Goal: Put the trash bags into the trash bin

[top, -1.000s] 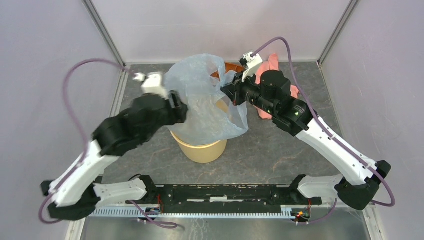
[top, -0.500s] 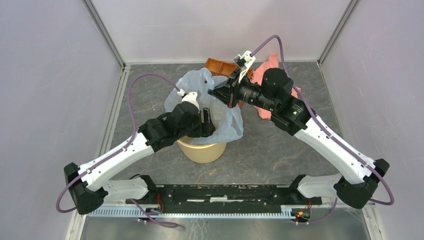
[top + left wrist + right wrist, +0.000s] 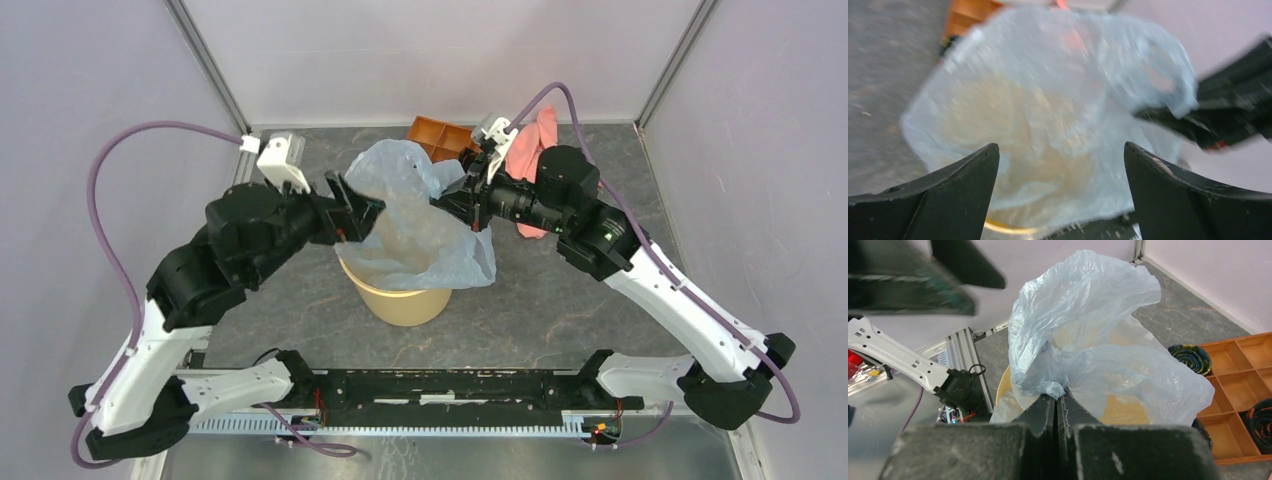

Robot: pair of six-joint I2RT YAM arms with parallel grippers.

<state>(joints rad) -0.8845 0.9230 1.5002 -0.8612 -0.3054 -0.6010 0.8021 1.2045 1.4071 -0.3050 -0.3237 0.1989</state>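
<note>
The pale blue-grey trash bag (image 3: 415,215) hangs billowed over the mouth of the tan trash bin (image 3: 405,298), its lower part draped into and over the rim. My right gripper (image 3: 447,200) is shut on a bunched fold of the bag's right edge; in the right wrist view the closed fingertips (image 3: 1055,396) pinch the bag (image 3: 1083,330) above the bin (image 3: 1120,412). My left gripper (image 3: 355,208) is open at the bag's left side. In the left wrist view its gripper (image 3: 1060,150) is spread wide, with the blurred bag (image 3: 1048,100) ahead of it and a bit of bin rim (image 3: 1003,227) below.
An orange compartment tray (image 3: 440,137) and a pink cloth (image 3: 535,140) lie at the back behind the bin. The tray (image 3: 1243,370) holds dark coiled items. Pale lavender-white walls close in the table on three sides; a rail runs along the near edge.
My left gripper has come up out of the bin area and back to the bag's left side. The bag has billowed taller again. My right gripper keeps its hold and has shifted slightly.
</note>
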